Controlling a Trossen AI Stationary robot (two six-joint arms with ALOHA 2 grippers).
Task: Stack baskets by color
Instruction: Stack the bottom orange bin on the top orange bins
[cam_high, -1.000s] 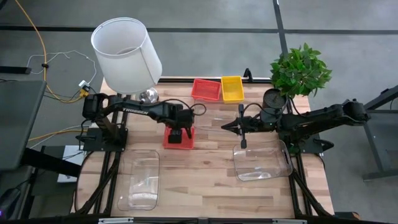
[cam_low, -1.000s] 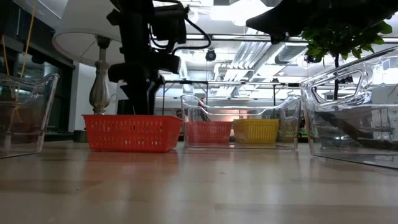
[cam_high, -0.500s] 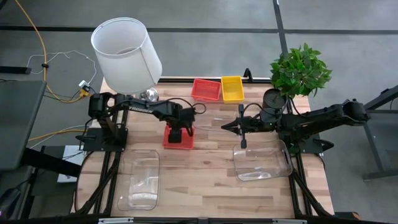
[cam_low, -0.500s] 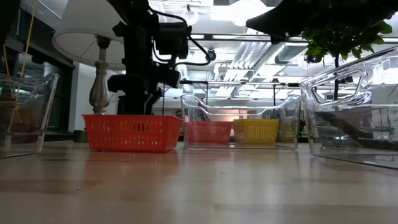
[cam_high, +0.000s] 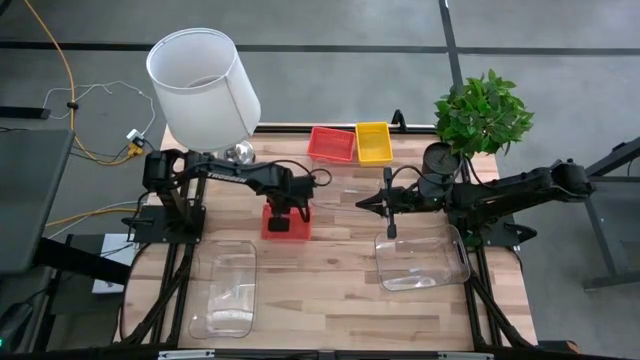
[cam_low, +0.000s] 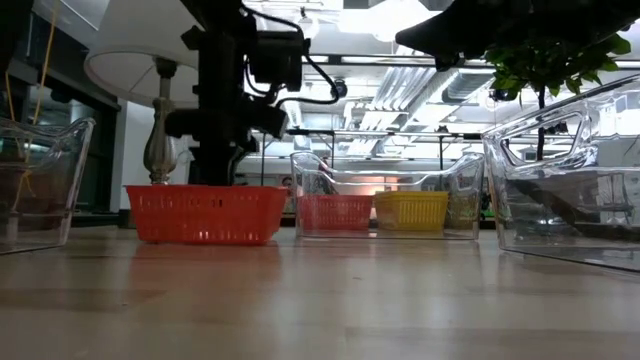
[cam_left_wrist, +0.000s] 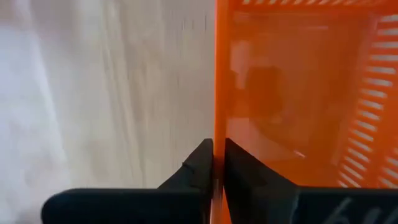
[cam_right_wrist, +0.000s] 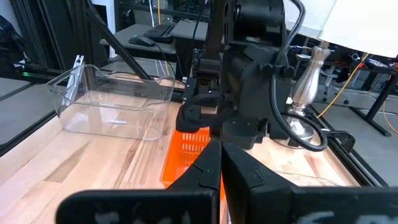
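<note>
Currently: left tool (cam_high: 282, 214) pinched shut on wall of red basket (cam_high: 285, 224), centre-left of high view, resting on table (cam_high: 330, 280). Right tool (cam_high: 364, 204) closed, empty — idle centre-right. Next, likely: lift, carry to second red basket (cam_high: 331, 144), upper centre — nest squarely.

From where I stand there's pale lettering along the left arm (cam_high: 225, 176), and it reads TROSSEN. Nothing on the baskets, tubs, lamp or worktop carries a readable word or number.
</note>
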